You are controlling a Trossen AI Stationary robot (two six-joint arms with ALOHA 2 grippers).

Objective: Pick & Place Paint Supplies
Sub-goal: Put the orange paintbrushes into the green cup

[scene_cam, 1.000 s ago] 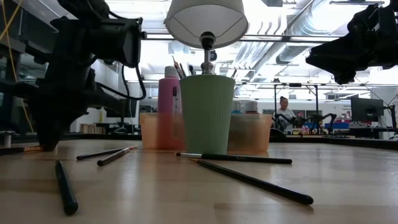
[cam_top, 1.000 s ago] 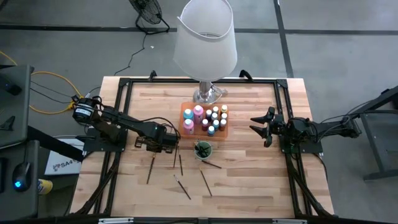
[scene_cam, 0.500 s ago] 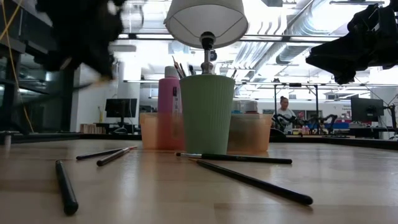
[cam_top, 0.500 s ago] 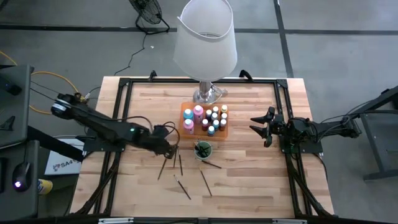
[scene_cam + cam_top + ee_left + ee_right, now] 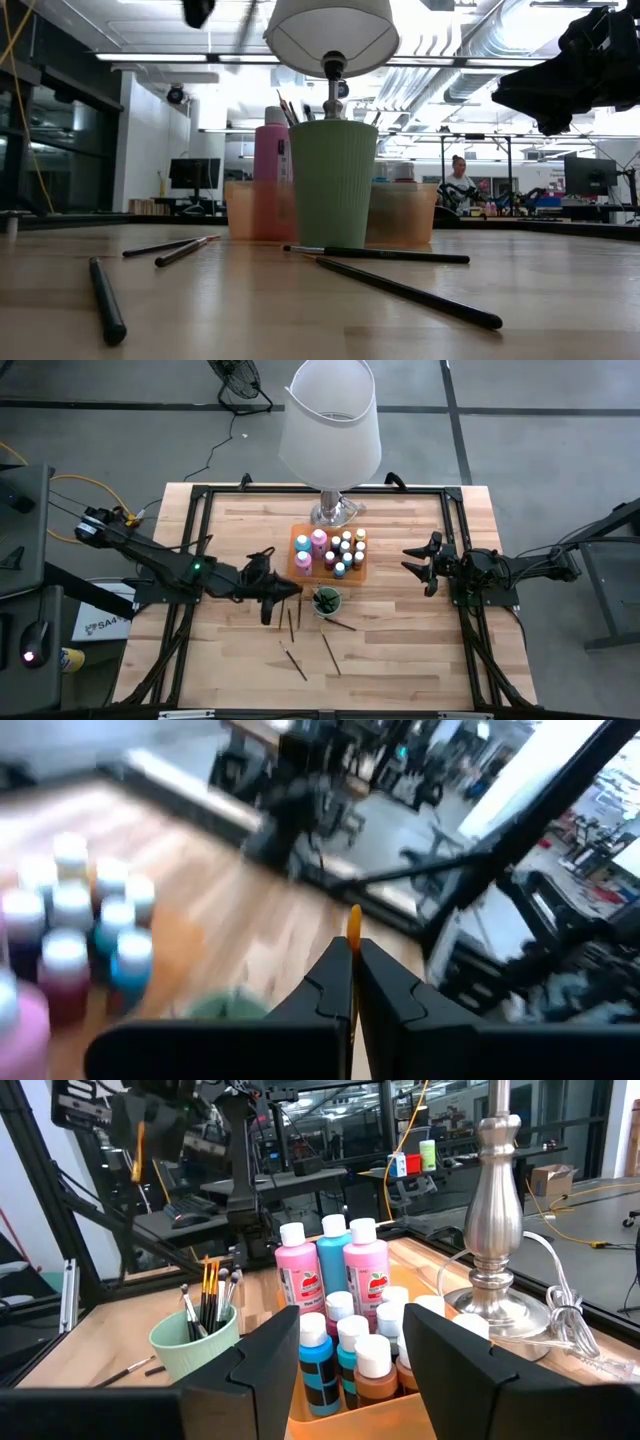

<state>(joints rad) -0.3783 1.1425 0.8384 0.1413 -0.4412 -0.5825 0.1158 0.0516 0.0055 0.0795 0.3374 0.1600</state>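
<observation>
High view: left gripper (image 5: pixel 283 591) now hanging above the table just left of the green cup (image 5: pixel 326 601), having lifted off the wood and swung in from the table's left side; fingers clamping shut on a thin brush (image 5: pixel 353 932), orange end poking out beyond the tips. Five loose brushes (image 5: pixel 291 624) lying below and beside it. Orange tray (image 5: pixel 364 567) of paint bottles (image 5: pixel 347 546) sitting just beyond the cup. Right gripper (image 5: pixel 422 564) waiting unmoved at the right, jaws parted, holding nothing.

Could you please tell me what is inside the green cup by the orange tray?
Several brushes stand upright in the green cup, bristles up, some of them orange. Their lower ends and the cup's bottom are hidden by its wall.
</observation>
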